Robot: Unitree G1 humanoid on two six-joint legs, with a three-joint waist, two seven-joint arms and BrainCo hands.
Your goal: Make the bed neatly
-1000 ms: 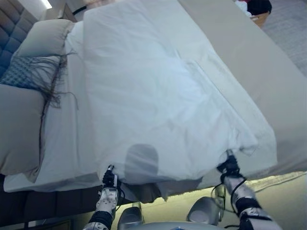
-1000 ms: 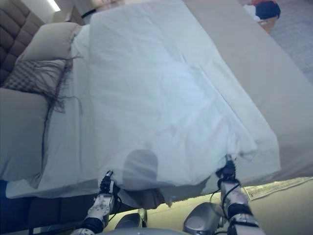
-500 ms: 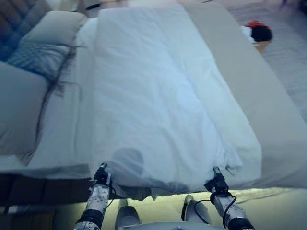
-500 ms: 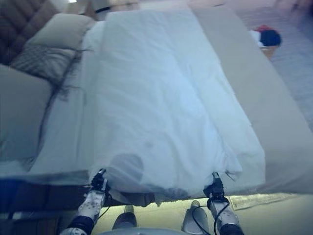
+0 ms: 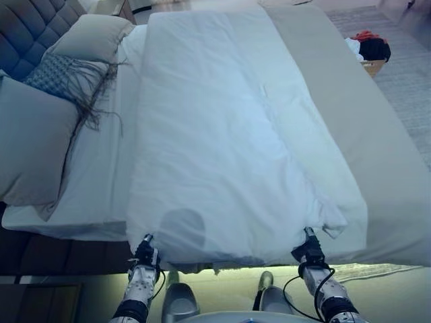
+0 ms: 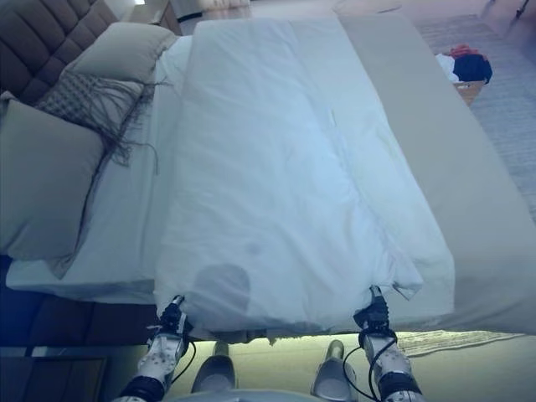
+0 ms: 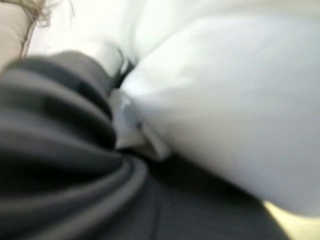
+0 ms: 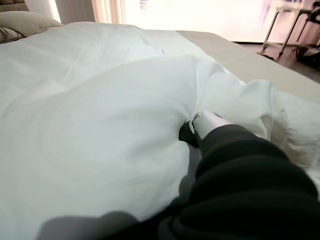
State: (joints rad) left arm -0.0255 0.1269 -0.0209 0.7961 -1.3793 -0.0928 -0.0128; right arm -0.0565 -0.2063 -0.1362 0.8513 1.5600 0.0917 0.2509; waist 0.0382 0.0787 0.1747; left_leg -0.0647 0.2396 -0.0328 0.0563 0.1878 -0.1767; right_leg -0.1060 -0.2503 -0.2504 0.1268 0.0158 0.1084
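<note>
A white duvet (image 5: pixel 229 134) lies spread along the middle of the bed, over a beige cover (image 5: pixel 363 121) on the right and a white sheet (image 5: pixel 101 168) on the left. My left hand (image 5: pixel 145 254) is shut on the duvet's near edge at its left corner. My right hand (image 5: pixel 308 250) is shut on the near edge at its right corner, with the cloth bunched round it in the right wrist view (image 8: pixel 220 130). Both hands hold the edge at the bed's near side. The fingers are hidden in the cloth.
Beige pillows (image 5: pixel 34 148) and a grey fringed cushion (image 5: pixel 64 74) lie by the tufted headboard (image 5: pixel 30 27) at the left. A basket of clothes (image 5: pixel 369 50) stands on the floor at the far right. A strip of floor (image 5: pixel 377 296) runs along the bed's near side.
The duvet has been drawn toward the bed's near edge and lies flatter. Both hands have come nearer with its edge. The camera has also shifted.
</note>
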